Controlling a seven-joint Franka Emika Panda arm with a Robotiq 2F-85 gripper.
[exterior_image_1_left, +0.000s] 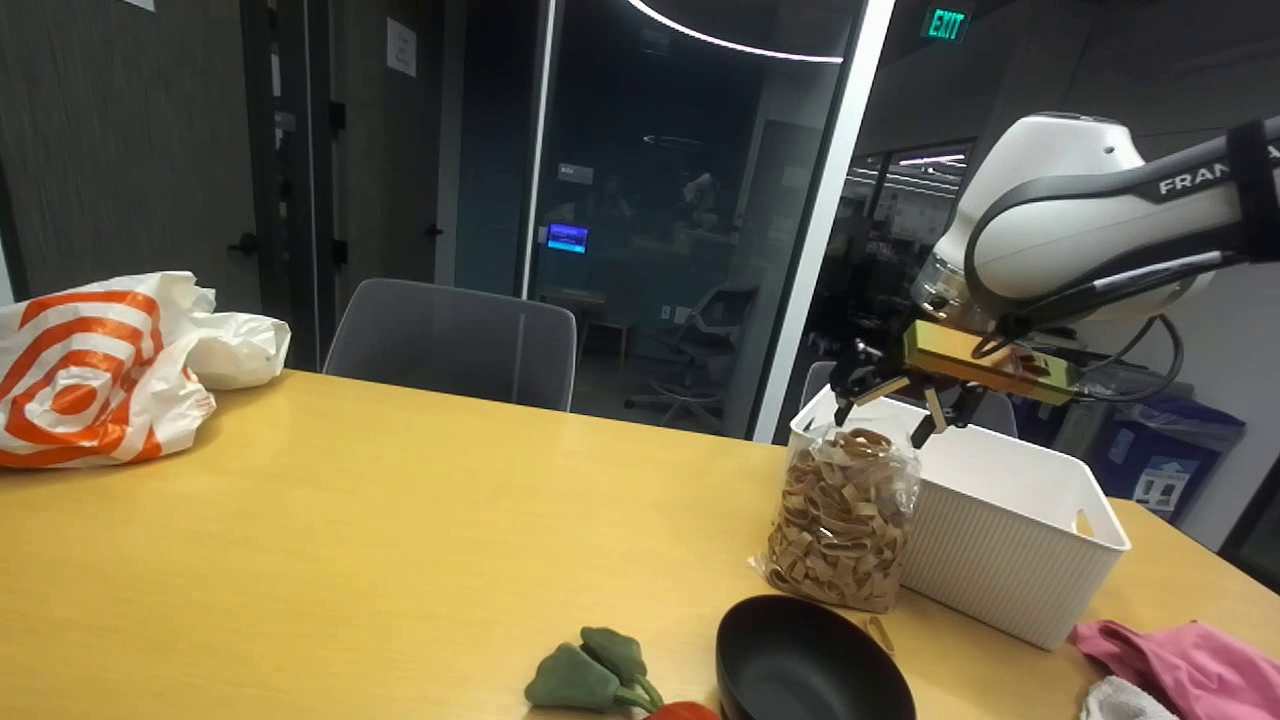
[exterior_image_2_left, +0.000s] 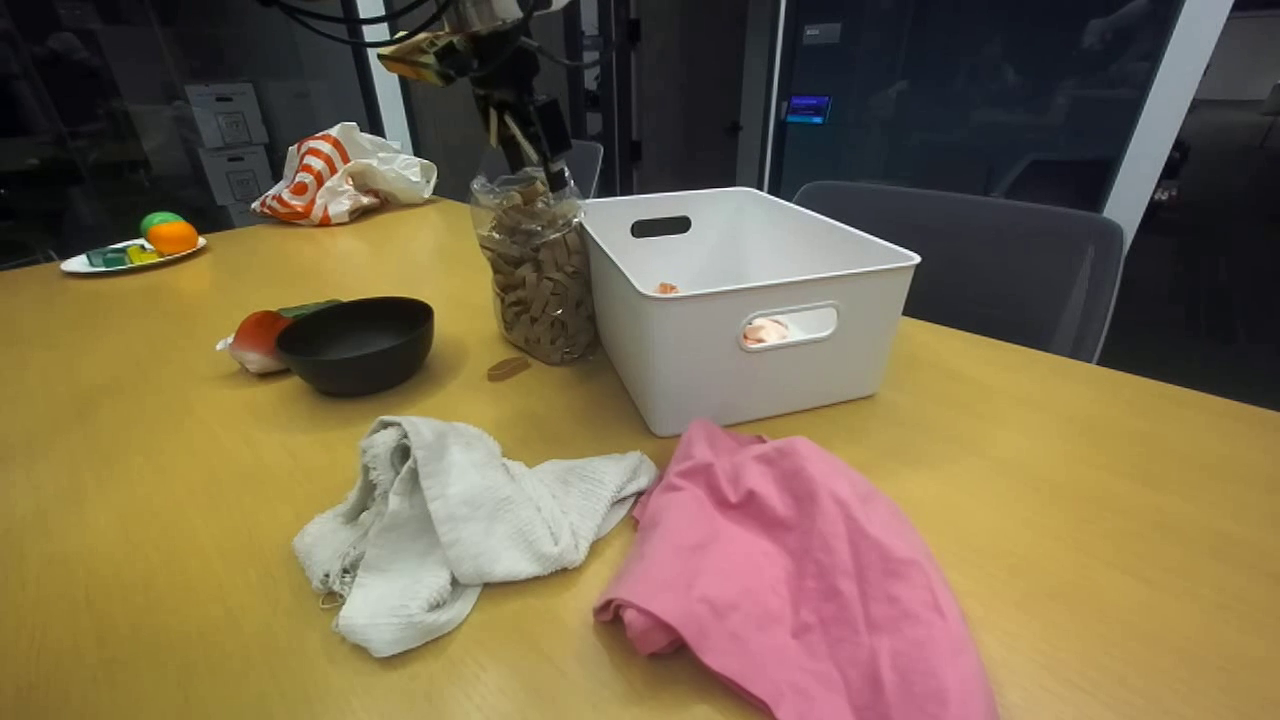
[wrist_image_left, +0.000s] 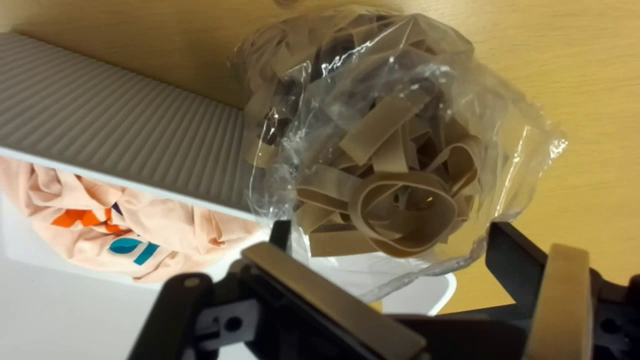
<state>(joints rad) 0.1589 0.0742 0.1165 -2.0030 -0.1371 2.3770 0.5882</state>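
Right beside the white bin on the bench, a clear bag of rubber bands stands upright, mouth open. The tool hangs at that mouth with its fingers spread wide — nothing gripped that I can see, though I can't tell if a fingertip brushes the plastic. So I'd call the reach done and the grip not made yet. One loose band lies on the bench near the bag, and a peach cloth sits inside the bin.
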